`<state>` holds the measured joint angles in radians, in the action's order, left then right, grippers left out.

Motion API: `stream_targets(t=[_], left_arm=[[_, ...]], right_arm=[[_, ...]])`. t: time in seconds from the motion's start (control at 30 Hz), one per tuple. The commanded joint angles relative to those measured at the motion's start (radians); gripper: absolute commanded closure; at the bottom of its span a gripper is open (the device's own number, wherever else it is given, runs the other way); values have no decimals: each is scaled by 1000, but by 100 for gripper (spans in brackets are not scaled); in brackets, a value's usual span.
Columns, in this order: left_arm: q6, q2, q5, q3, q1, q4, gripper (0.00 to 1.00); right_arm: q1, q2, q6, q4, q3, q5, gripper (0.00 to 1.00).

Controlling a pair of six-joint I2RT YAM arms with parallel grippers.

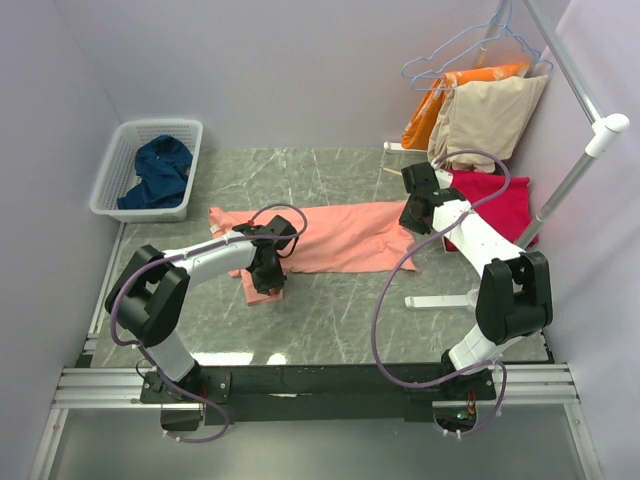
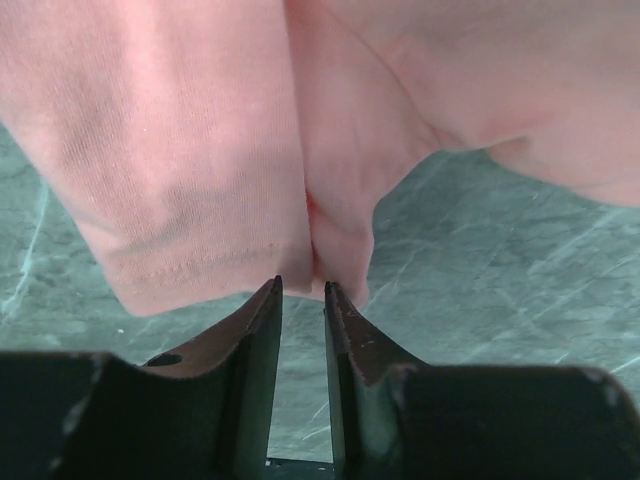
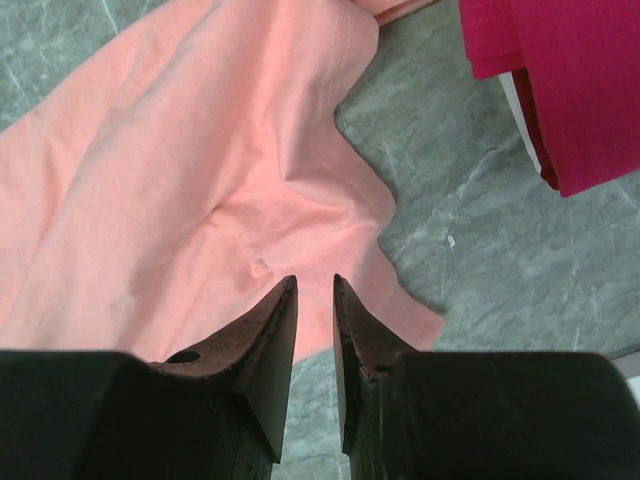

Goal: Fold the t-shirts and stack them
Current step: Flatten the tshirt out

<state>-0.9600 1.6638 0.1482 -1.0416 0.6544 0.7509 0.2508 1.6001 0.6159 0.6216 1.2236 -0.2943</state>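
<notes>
The salmon-pink t-shirt (image 1: 340,235) lies spread across the middle of the table. My left gripper (image 1: 268,275) hangs over its left end; in the left wrist view the jaws (image 2: 300,285) stand a narrow gap apart with a fold of pink cloth (image 2: 335,230) right at the tips. My right gripper (image 1: 412,222) is over the shirt's right corner (image 3: 250,200), jaws (image 3: 315,280) narrowly apart, nothing held. The crimson-red t-shirt (image 1: 495,205) lies folded at the right and shows in the right wrist view (image 3: 570,90). The navy-blue t-shirt (image 1: 160,172) sits crumpled in the basket.
A white mesh basket (image 1: 110,185) stands at the back left. A clothes rack pole (image 1: 575,180) rises at the right, with an orange garment (image 1: 430,110) and a beige garment (image 1: 490,115) on hangers. The rack's white foot (image 1: 440,300) lies on the table near the right arm.
</notes>
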Motion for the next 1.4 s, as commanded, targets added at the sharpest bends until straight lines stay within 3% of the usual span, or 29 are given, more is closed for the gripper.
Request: stream_targets(t=[0.0, 0.27, 0.53, 0.77, 0.87, 1.2, 1.37], left_arm=[[-13, -4, -6, -20, 4, -25, 70], [-13, 73, 2, -38, 4, -22, 69], [-20, 70, 66, -87, 4, 56, 87], [-34, 10, 129, -127, 4, 145, 89], [-42, -25, 148, -130, 4, 163, 99], [-60, -154, 192, -118, -2, 177, 99], [-85, -223, 309, -159, -10, 243, 99]], right_arm=[[2, -32, -7, 0, 13, -6, 72], [4, -20, -2, 6, 30, -6, 73], [4, -9, -2, 12, 36, -12, 74], [5, 6, 1, 12, 37, -9, 75], [4, 8, 2, 12, 34, -9, 75], [4, -14, 15, 20, -26, -25, 75], [4, -26, 16, 41, -44, -55, 74]])
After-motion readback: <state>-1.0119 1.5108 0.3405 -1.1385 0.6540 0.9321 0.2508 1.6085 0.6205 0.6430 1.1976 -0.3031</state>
